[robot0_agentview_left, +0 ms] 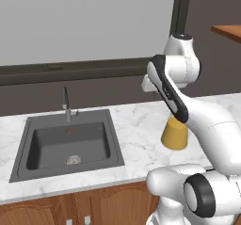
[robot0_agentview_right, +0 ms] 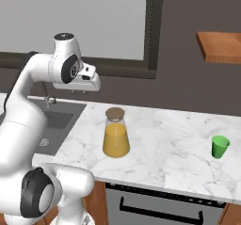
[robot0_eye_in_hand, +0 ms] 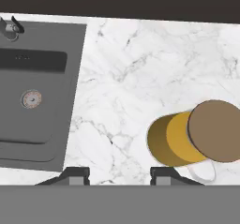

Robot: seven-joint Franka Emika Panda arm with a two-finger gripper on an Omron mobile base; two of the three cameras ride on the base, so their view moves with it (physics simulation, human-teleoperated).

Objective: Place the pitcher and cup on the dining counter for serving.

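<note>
Above the marble tabletop [robot0_agentview_right: 174,139], the gripper [robot0_eye_in_hand: 119,174] hangs well clear of the pitcher [robot0_agentview_right: 116,135], its jaws spread partway with nothing between them. In the hand view the pitcher's tan lid [robot0_eye_in_hand: 216,130] sits off to the right of the finger tips [robot0_eye_in_hand: 165,174], so the hand is not yet lined up over it. The pitcher stands upright near the tabletop's front edge, just right of the dark sink [robot0_agentview_left: 68,143]. The cup [robot0_agentview_right: 220,146] stands well apart, farther right on the same surface. Neither one is on the dining counter yet.

The main risk, as I judge it, is a descent made from this offset. Both fingers would land on the bare tabletop left of the pitcher rather than passing around it, and a nudge from there could tip the tall vessel. Toppled toward the near edge, it could roll off the tabletop; toppled left, it could drop into the sink. The present spread of the jaws also looks narrow against the wide tapered body, so a grasp there would likely push the pitcher rather than enclose it. The neck seems the safer place, though smooth glass may slip under a light pinch. The faucet [robot0_agentview_left: 66,104] stands far enough left to be no obstacle.
</note>
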